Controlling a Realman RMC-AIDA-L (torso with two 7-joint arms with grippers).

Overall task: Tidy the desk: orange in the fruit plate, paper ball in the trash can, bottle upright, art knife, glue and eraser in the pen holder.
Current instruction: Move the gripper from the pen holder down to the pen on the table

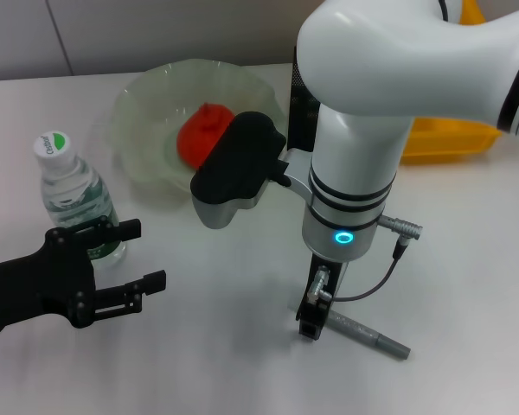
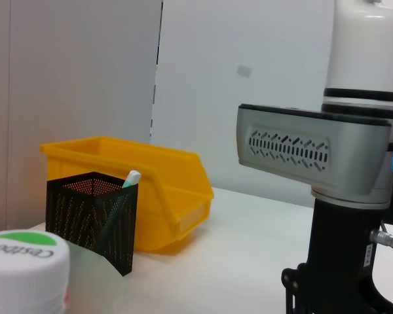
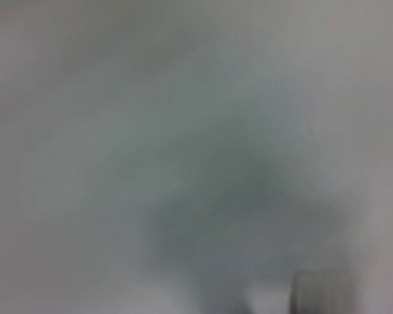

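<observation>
Overhead, the head view shows the right gripper (image 1: 314, 313) lowered vertically onto the white desk (image 1: 216, 346) at about 5 o'clock of the scene, its black fingertips (image 1: 310, 327) touching or just over one end of a slim grey pen-shaped tool (image 1: 368, 335), probably the art knife, which lies flat and runs toward 4 o'clock. Whether the claw is spread or pinching cannot be told; the steep approach suits lifting a thin, low object off the surface.

The left gripper (image 1: 138, 256) sits at 8 o'clock with its two black fingers spread apart, just beside the clear plastic water bottle with green label and white cap (image 1: 73, 194), which stands upright; nothing lies between the fingers.

At 11 o'clock the red-orange round fruit (image 1: 203, 131) rests inside the pale green translucent bowl with ruffled rim (image 1: 143, 104), so that step appears done. The bright yellow rectangular plastic bin (image 1: 445, 138) lies at 2 o'clock, partly hidden by the right arm. In the left wrist view the black square mesh pen holder (image 2: 92, 216) stands touching or just in front of the bin and already holds a stick with a pale green tip (image 2: 130, 180). Paper ball and eraser are not visible.
</observation>
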